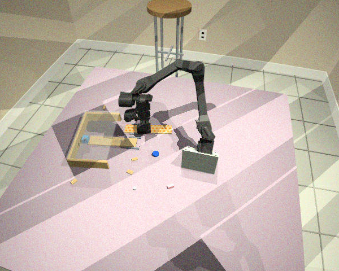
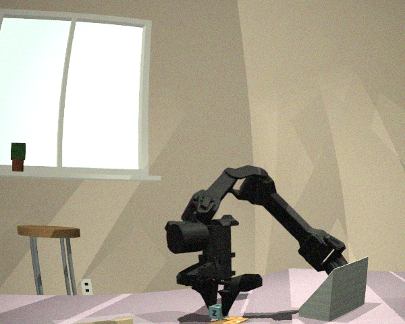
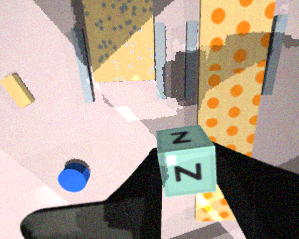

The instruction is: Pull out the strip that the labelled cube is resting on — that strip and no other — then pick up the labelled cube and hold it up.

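Observation:
The labelled cube (image 2: 215,312) (image 3: 188,171), teal with a black Z on its faces, is between the fingers of my gripper (image 1: 143,130) (image 2: 221,311) (image 3: 181,150). The gripper is shut on it and holds it above the table; the arm hides it in the top view. The orange-dotted strip (image 1: 161,129) (image 2: 235,319) (image 3: 235,91) lies below, with part of it out past the thin guides (image 3: 191,60). A second strip (image 1: 112,141) (image 3: 124,52), yellow with grey specks, lies beside it. A plain blue cube (image 1: 85,139) is at that strip's far end.
A wooden wall (image 1: 87,163) surrounds the strips' far ends on three sides. A blue disc (image 1: 155,153) (image 3: 73,180), small wooden blocks (image 1: 134,159) (image 3: 17,90), a white piece (image 1: 134,188) and a red-and-white piece (image 1: 170,186) lie about. A grey-green wedge (image 1: 199,161) (image 2: 348,293) stands by the arm's base.

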### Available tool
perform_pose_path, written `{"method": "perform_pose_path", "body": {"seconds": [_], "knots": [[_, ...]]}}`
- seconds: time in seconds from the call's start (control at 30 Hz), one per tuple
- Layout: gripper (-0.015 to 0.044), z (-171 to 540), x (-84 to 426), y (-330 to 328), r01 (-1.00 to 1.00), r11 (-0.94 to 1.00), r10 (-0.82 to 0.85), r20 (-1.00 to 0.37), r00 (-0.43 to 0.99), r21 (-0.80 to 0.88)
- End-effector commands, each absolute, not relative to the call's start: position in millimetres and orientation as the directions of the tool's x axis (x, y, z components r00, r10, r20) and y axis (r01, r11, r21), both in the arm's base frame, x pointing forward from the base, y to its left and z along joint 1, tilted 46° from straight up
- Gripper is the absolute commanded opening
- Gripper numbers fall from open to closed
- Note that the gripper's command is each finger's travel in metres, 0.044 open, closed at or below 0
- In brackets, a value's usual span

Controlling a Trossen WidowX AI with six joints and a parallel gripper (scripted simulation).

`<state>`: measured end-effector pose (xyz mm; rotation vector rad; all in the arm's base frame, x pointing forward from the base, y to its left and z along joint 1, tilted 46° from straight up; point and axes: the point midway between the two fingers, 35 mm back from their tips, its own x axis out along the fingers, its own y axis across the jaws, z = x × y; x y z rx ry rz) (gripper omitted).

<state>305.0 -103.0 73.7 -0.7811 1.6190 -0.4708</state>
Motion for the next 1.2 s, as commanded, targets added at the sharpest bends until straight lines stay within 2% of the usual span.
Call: {"method": "perform_pose_path", "body": {"seconds": [0.0,0.43,1.17], "knots": [[0.0,68.7,289.6,-97.4,-0.226,0.693,-0.711,-0.701,-0.056,-0.685],[0.0,90.2,282.8,-70.0,-0.229,0.694,-0.71,-0.702,-0.056,-0.683],[0.0,90.9,282.8,-69.3,-0.229,0.694,-0.71,-0.702,-0.056,-0.683]]}}
